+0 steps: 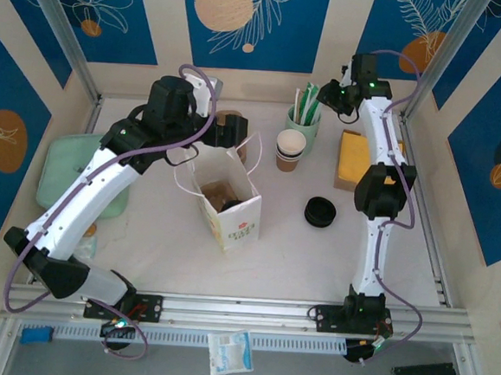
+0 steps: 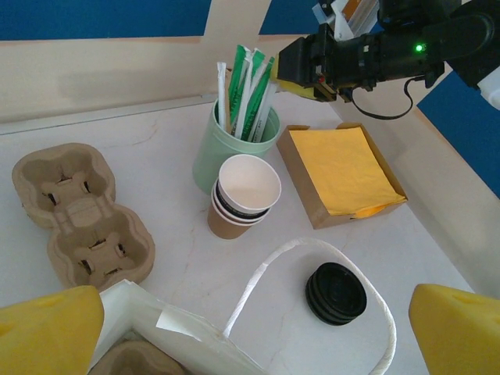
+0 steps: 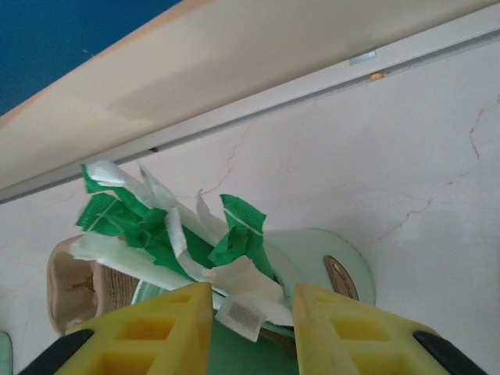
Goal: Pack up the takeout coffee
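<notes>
Left gripper (image 2: 251,332): wide open and holding nothing, above the mouth of the paper bag (image 1: 232,205).
Right gripper (image 3: 251,312): narrow, over the green holder (image 2: 234,152) at the back of the table (image 1: 159,241). Tops of the wrapped straws (image 3: 168,230) sit between its 2 fingers (image 3: 148,332); whether they pinch one cannot be told.
Coffee cup (image 1: 230,205): a dark round top shows inside the open bag beside brown cardboard; too small to be sure it is the lidded cup.
Bag: upright at the table's middle, with 1 handle (image 2: 312,258) looping up.
Stack of empty cups (image 2: 244,195): just in front of the green holder.
Loose black lids (image 2: 336,293): right of the bag, apart from it.
Box of yellow napkins (image 2: 344,172): right of the cup stack.
Cardboard cup carrier (image 2: 82,215): left of the cup stack.
</notes>
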Controlling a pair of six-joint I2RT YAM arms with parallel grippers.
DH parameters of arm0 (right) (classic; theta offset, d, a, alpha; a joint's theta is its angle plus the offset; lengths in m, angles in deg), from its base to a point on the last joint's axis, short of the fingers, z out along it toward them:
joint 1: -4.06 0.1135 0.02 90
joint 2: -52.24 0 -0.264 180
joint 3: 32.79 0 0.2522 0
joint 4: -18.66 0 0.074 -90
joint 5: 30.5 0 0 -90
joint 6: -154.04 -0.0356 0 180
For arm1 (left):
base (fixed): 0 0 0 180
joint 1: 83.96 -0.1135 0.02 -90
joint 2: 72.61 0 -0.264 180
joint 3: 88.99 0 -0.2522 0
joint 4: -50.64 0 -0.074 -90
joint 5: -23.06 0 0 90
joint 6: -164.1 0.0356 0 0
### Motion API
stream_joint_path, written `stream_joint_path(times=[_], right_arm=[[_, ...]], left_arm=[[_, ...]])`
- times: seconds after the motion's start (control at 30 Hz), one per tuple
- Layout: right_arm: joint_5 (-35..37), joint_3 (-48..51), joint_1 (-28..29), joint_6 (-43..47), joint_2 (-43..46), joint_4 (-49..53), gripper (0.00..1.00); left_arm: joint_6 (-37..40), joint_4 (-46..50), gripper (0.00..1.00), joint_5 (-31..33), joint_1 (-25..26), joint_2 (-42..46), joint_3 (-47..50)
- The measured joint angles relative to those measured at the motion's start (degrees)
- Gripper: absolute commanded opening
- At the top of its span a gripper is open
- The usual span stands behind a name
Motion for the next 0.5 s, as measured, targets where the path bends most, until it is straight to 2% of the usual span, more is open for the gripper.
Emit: stream_joint_path(times=[0.17, 0.4, 0.5], right_arm=[[-0.98, -1.05, 0.0, -0.04, -1.51, 0.13, 0.29], [-2.34, -1.44, 0.0, 0.11, -2.36, 0.2, 0.16], [-2.58, -1.51, 0.0, 0.42, -2.36, 0.44, 0.15]], left_arm=[[0.0, 0.0, 0.99, -0.13, 0.0, 0.0, 0.0], [0.0, -0.02, 1.0, -0.15, 0.0, 0.0, 0.0], [0.0, -0.04, 0.99, -0.17, 0.0, 0.0, 0.0]])
